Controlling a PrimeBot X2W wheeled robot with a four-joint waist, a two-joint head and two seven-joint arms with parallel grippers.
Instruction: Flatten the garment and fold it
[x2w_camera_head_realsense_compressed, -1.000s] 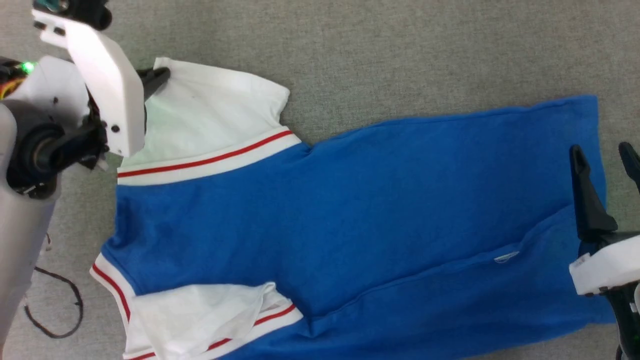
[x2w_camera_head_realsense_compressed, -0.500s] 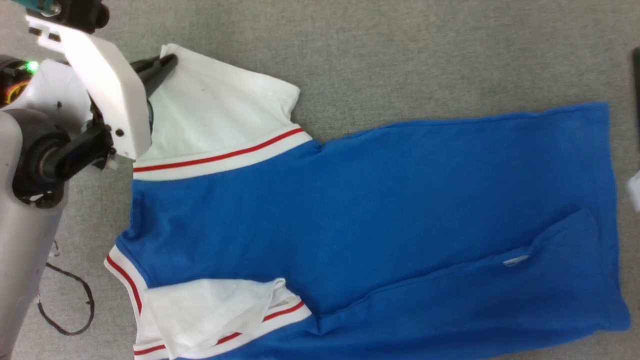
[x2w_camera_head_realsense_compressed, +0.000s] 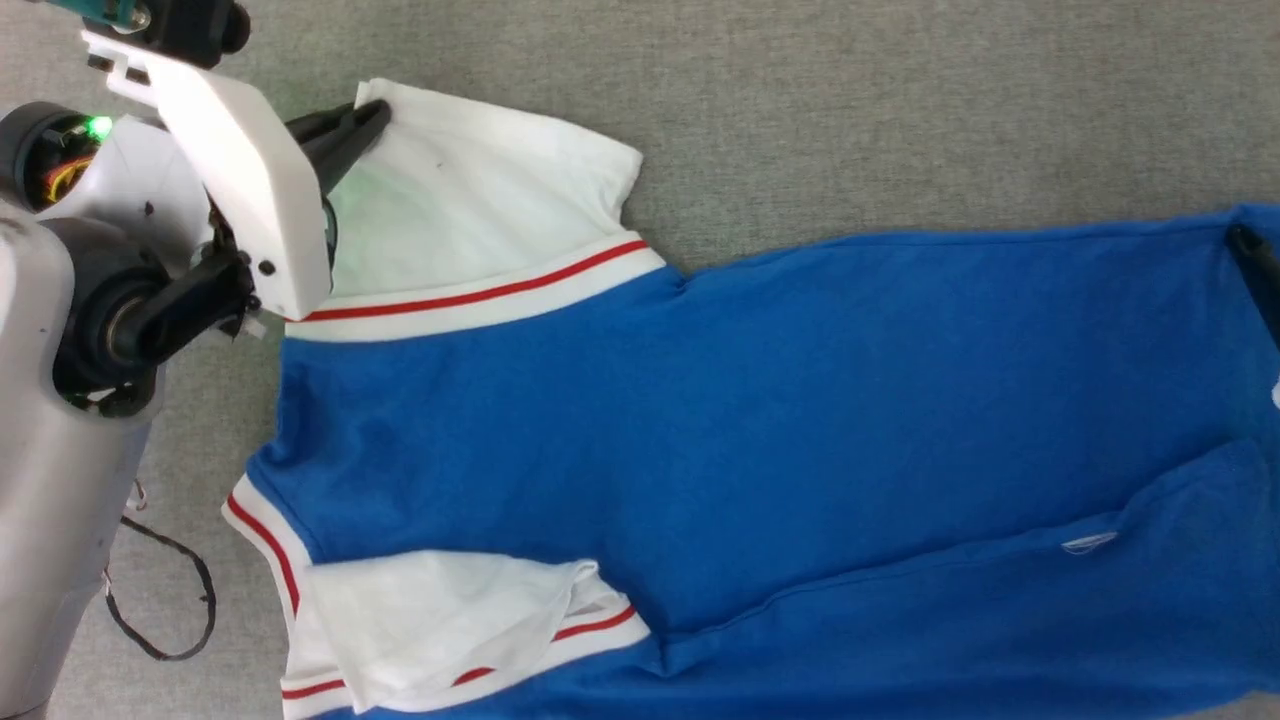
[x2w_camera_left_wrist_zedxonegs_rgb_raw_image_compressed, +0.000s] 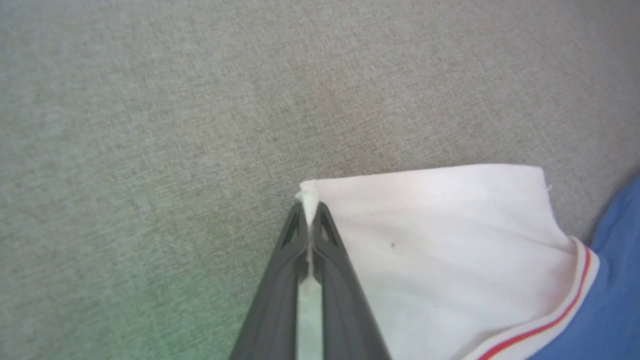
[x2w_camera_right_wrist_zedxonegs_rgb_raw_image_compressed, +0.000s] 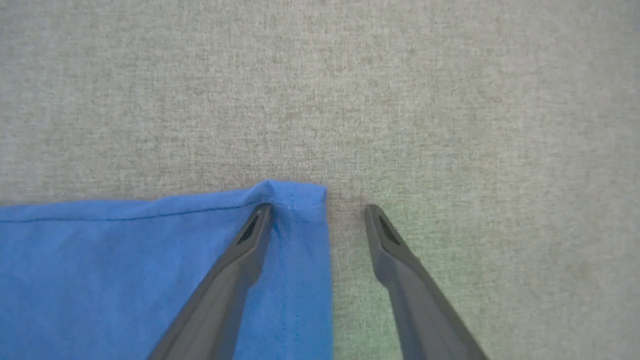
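Blue garment (x2w_camera_head_realsense_compressed: 700, 420) spread on grey woven surface (x2w_camera_head_realsense_compressed: 900, 120), collar at 9 o'clock, hem at 3, left end effector (x2w_camera_left_wrist_zedxonegs_rgb_raw_image_compressed: 310, 212) clamped on white sleeve (x2w_camera_left_wrist_zedxonegs_rgb_raw_image_compressed: 425, 240) corner at 10 o'clock, right end effector (x2w_camera_right_wrist_zedxonegs_rgb_raw_image_compressed: 320, 212) fingers apart astride hem corner (x2w_camera_right_wrist_zedxonegs_rgb_raw_image_compressed: 295, 192) at 2 o'clock, black cable (x2w_camera_head_realsense_compressed: 170, 620) at 8.

Bare grey woven surface (x2w_camera_head_realsense_compressed: 900, 90) lies open along the whole far side of the royal-blue jersey T-shirt with white sleeves (x2w_camera_head_realsense_compressed: 720, 420), which spreads flat across the middle. On the left, the robot's pale left forearm (x2w_camera_head_realsense_compressed: 40, 500) stands in the way. A thin black cable loop (x2w_camera_head_realsense_compressed: 170, 620) lies on the surface near the shirt's neckline. More bare surface extends beyond the blue hem corner (x2w_camera_right_wrist_zedxonegs_rgb_raw_image_compressed: 295, 195).
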